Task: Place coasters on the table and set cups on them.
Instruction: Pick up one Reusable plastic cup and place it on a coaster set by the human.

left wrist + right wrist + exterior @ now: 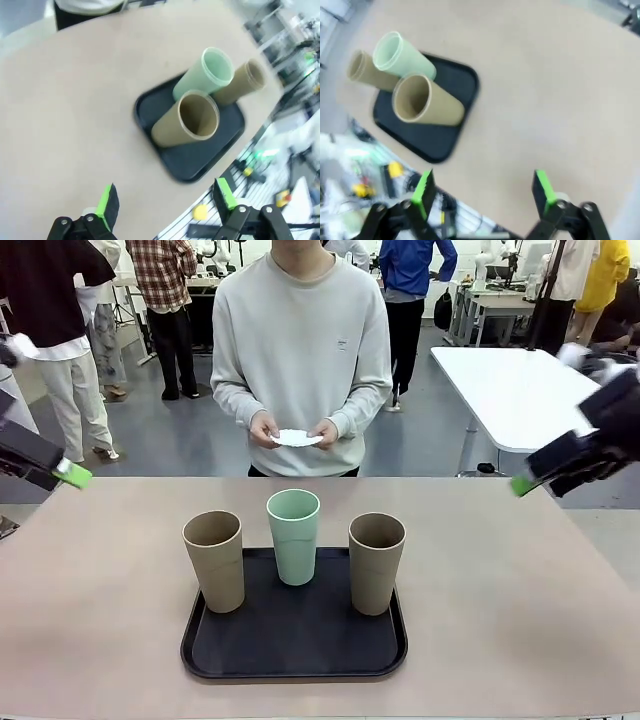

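A person at the far side holds the white lacy coasters (297, 438) in both hands at waist height. Three cups stand upright on a black tray (293, 645) on the beige table (520, 600): a tan cup (214, 560) at left, a mint green cup (293, 536) in the middle and a tan cup (376, 562) at right. My left gripper (72, 476) hovers over the table's far left edge. It is open and empty (165, 200), looking down at the cups (187, 120). My right gripper (521, 484) hovers at the far right, also open and empty (483, 190), well away from the tray (435, 142).
Bare tabletop lies to both sides of the tray and between it and the person. A white table (520, 390) stands behind at right. Other people stand in the background.
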Tool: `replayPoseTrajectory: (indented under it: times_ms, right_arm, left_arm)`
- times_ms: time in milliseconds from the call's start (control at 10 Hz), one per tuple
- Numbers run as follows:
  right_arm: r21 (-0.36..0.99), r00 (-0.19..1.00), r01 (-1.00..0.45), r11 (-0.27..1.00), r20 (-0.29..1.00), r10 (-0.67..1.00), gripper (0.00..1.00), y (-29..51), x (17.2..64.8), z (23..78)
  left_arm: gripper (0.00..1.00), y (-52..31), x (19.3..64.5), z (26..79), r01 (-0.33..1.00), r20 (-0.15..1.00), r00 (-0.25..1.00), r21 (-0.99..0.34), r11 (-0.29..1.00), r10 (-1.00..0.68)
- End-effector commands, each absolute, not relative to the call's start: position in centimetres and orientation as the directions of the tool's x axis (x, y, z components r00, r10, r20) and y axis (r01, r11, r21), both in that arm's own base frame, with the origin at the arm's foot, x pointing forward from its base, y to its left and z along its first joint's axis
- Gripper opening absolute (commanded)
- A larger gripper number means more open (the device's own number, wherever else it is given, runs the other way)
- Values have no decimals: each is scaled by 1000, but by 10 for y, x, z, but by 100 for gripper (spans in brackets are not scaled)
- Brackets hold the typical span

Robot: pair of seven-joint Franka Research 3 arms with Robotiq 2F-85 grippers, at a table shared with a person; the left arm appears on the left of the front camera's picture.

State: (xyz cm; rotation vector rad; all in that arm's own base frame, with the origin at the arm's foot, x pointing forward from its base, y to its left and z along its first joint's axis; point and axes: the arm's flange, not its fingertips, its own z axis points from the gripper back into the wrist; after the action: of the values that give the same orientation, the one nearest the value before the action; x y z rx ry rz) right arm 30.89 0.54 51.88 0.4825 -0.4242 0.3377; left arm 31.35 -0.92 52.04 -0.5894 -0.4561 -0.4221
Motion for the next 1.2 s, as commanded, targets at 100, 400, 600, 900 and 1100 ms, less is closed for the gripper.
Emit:
replayPoseTrajectory:
  times_ms: [100, 400, 600, 900, 1100]
  right_arm:
    - [840, 913, -263, 475, 375, -157, 100, -79, 305, 444]
    - [864, 923, -230, 447, 339, -181, 100, -118, 272, 435]
    - [853, 920, -241, 462, 353, -172, 100, -127, 254, 441]
    - [843, 926, -214, 493, 336, -173, 100, -131, 244, 444]
    - [841, 936, -203, 501, 316, -152, 100, -129, 242, 445]
  left_arm:
    - [100, 49, 333, 461, 295, 383, 922, -776, 557, 46]
    - [100, 117, 324, 440, 101, 246, 954, -803, 587, 173]
    - [100, 143, 312, 438, 55, 202, 962, -804, 593, 184]
    - [100, 143, 299, 452, 83, 206, 965, -824, 561, 161]
    - [100, 137, 293, 456, 93, 208, 967, -826, 557, 147]
